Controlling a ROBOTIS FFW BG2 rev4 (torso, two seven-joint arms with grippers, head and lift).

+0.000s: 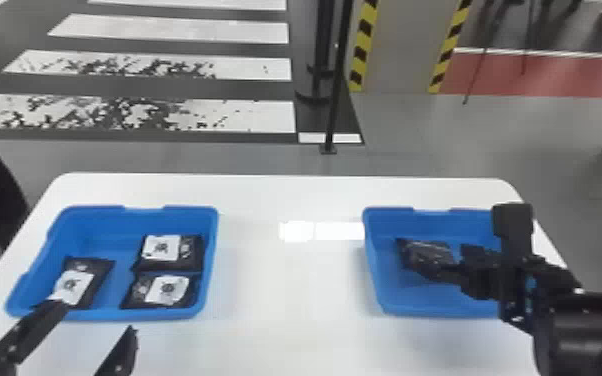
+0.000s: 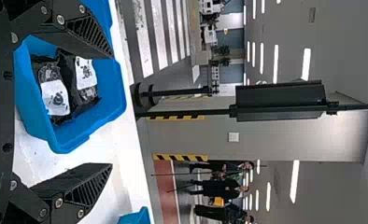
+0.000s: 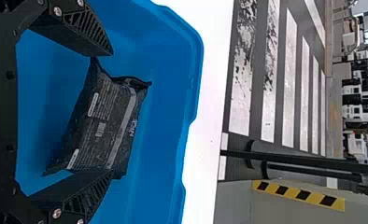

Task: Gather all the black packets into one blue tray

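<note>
Left gripper (image 1: 97, 317), right gripper (image 1: 436, 256): fingers wide open, empty | 2 trays (image 1: 110, 237) | 4 black packets (image 1: 168, 289)

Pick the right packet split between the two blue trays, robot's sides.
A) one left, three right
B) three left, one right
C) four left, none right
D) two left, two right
B: three black packets lie in the left tray, and a single packet lies in the right tray.

A white worktop (image 1: 285, 285) has rounded far corners. Beyond it, white stripes (image 1: 175, 29) cross dark floor (image 1: 140, 89), two of them blotched black, beside a thin black pole (image 1: 334, 100). Yellow-and-black tape (image 1: 364, 30) edges a grey wall (image 1: 405, 45), left of red floor (image 1: 565, 75).
</note>
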